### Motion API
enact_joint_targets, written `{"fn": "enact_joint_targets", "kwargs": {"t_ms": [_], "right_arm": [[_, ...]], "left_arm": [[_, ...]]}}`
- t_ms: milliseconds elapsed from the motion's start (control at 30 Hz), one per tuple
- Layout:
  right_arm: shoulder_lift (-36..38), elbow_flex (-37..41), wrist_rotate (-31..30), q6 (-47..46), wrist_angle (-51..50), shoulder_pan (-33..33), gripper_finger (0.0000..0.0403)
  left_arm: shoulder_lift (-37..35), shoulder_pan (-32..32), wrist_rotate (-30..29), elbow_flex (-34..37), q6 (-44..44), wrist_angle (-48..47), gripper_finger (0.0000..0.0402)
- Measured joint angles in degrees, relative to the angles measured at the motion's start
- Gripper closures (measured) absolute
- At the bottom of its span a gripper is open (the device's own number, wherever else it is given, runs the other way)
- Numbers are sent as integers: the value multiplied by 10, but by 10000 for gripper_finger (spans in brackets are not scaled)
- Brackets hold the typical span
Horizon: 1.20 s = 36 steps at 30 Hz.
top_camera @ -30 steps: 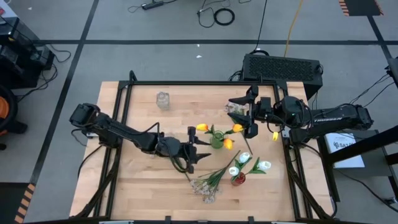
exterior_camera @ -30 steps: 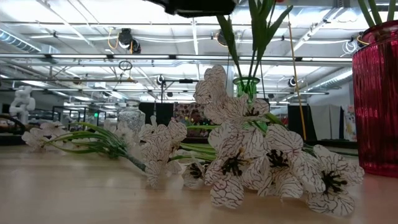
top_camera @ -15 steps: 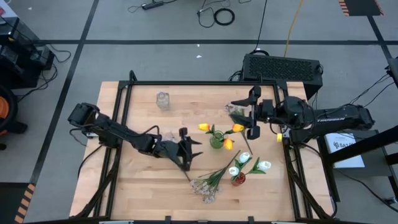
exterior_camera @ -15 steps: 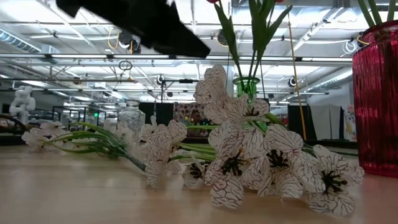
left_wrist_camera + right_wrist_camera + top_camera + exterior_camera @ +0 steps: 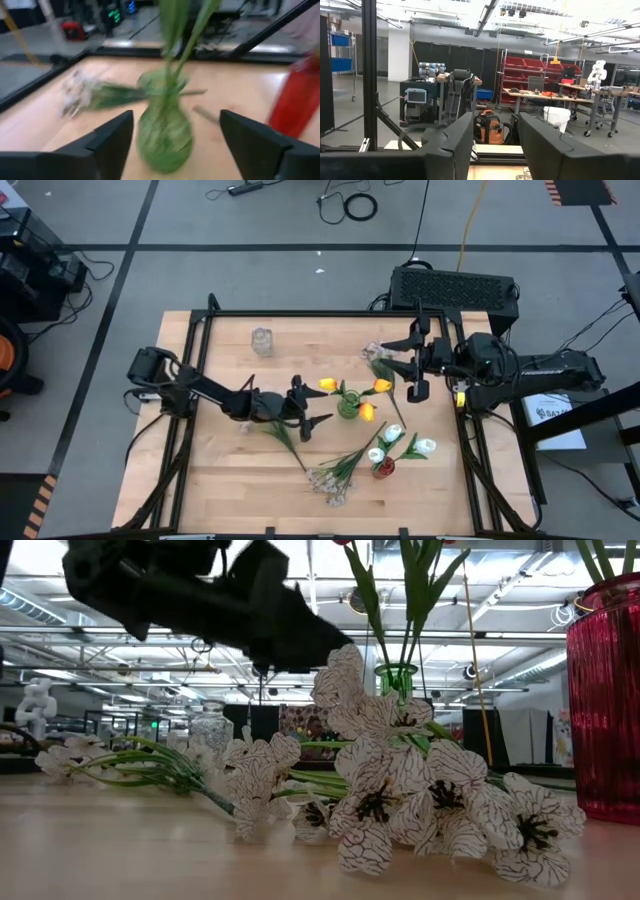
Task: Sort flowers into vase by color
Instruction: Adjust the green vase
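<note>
Orange-yellow tulips (image 5: 352, 392) stand in a green vase (image 5: 347, 406) at mid table. White tulips (image 5: 400, 442) stand in a red vase (image 5: 383, 468). One spray of pale blossoms (image 5: 332, 480) lies near the front edge, and another (image 5: 378, 360) lies by my right gripper. My left gripper (image 5: 315, 413) is open, low and just left of the green vase (image 5: 165, 135), which shows ahead between its fingers, untouched. My right gripper (image 5: 412, 366) hangs high at the far right, open, with nothing between its fingers (image 5: 496, 125).
A small clear vase (image 5: 262, 340) stands alone at the far left of the table. A long green stem (image 5: 285, 442) lies on the wood under my left gripper. A black frame rail (image 5: 300, 313) runs around the table.
My left gripper has come down toward the table, rolled about its own axis and swung toward the green vase. In the low view it now hangs dark above the front spray. My right gripper has drawn back a little toward the table's right edge.
</note>
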State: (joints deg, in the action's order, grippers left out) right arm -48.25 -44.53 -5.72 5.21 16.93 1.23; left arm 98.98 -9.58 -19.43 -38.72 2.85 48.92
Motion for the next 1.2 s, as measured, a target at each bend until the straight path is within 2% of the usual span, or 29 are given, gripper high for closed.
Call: {"fn": "enact_joint_targets", "kwargs": {"t_ms": [133,267,400,633,900,1200], "right_arm": [[1,0,0,-2,-4,0,252],[1,0,0,-1,-5,0,252],[1,0,0,-1,-6,0,252],[1,0,-1,0,-6,0,252],[1,0,-1,0,-6,0,252],[1,0,-2,2,-6,0,252]], "left_arm": [[29,16,-10,1,14,29,52],[64,30,38,-4,14,72,40],[100,39,98,-35,15,99,40],[143,49,102,-84,15,88,40],[150,69,111,-87,25,99,41],[151,80,134,-103,10,87,72]]}}
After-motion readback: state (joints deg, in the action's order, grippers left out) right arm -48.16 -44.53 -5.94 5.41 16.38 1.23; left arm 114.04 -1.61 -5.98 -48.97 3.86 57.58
